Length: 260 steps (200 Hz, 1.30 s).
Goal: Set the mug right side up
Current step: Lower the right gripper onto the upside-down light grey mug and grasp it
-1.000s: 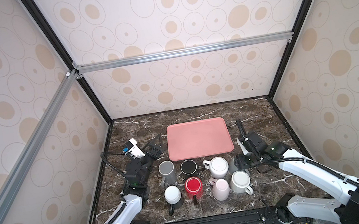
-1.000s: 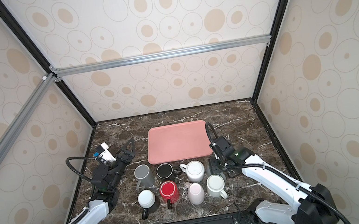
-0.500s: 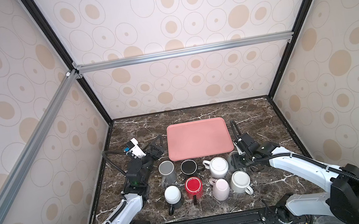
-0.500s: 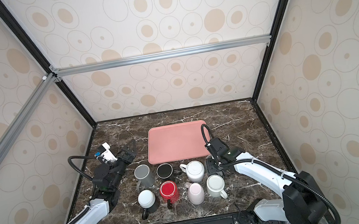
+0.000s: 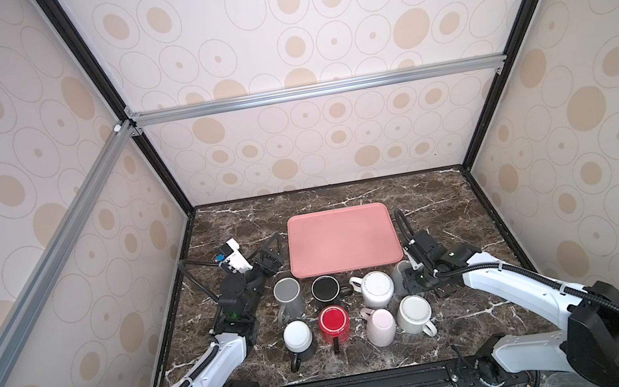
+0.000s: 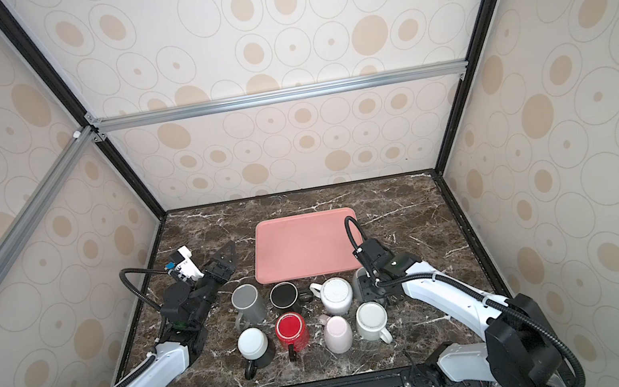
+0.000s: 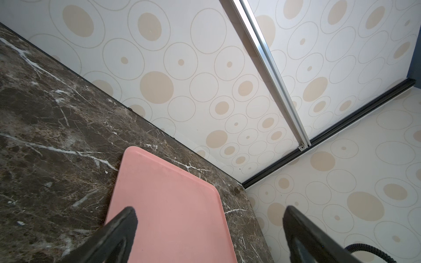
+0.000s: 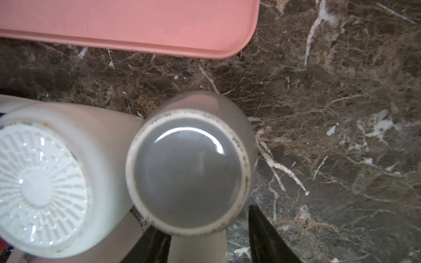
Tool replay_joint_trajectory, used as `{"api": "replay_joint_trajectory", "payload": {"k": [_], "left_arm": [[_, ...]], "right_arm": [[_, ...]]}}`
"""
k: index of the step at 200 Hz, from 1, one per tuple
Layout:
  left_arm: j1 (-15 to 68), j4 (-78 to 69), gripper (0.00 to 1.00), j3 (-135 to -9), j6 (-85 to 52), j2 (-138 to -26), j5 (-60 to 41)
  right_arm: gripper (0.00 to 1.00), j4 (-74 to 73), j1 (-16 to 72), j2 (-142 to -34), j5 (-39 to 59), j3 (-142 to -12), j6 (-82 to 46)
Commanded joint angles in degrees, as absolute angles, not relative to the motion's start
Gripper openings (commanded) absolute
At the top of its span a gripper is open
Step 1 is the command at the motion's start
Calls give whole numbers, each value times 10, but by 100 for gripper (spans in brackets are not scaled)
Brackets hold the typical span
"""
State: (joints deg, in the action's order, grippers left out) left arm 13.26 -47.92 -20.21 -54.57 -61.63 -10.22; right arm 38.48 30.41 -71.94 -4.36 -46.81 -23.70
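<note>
To your left, the left gripper (image 5: 271, 251) hangs over the dark brown marble tabletop (image 5: 221, 233), just beside the flat pink rectangular tray (image 5: 342, 240). Its fingers (image 7: 120, 227) are spread wide and hold nothing, so it has no part in the job here.

Past the cluster of mugs, the one you are working on is the pale grey glazed ceramic mug (image 8: 191, 168). It stands at the right end of the back row, just in front of the tray's near right corner and close against the white mug with the ribbed base (image 8: 43, 182). It is rim down with its foot ring facing up, so none of the turn is done.

Your right gripper (image 8: 205, 227) is down at the mug's handle (image 8: 198, 246), with one finger on each side. One finger looks to be against the handle and the other shows a gap, so the pinch isn't made. As I read it, the approach is finished. You have yet to close, lift, flip the mug and set it down rim up.
</note>
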Motion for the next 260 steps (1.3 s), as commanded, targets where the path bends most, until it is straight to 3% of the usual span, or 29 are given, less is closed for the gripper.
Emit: {"api": "replay_joint_trajectory", "payload": {"k": [1,171,260], "left_arm": [[135,-497,99,-222,-546,-617,-108],[135,-501,99,-221,-547,-619,-111],[135,-505,99,-227,-550,-610,-120]], "right_arm": [[49,393,301,-732,-48,-468,-221],[24,368,301,-776,-111,-464,-225],[0,362,300,-744,-145,-453,-236]]}}
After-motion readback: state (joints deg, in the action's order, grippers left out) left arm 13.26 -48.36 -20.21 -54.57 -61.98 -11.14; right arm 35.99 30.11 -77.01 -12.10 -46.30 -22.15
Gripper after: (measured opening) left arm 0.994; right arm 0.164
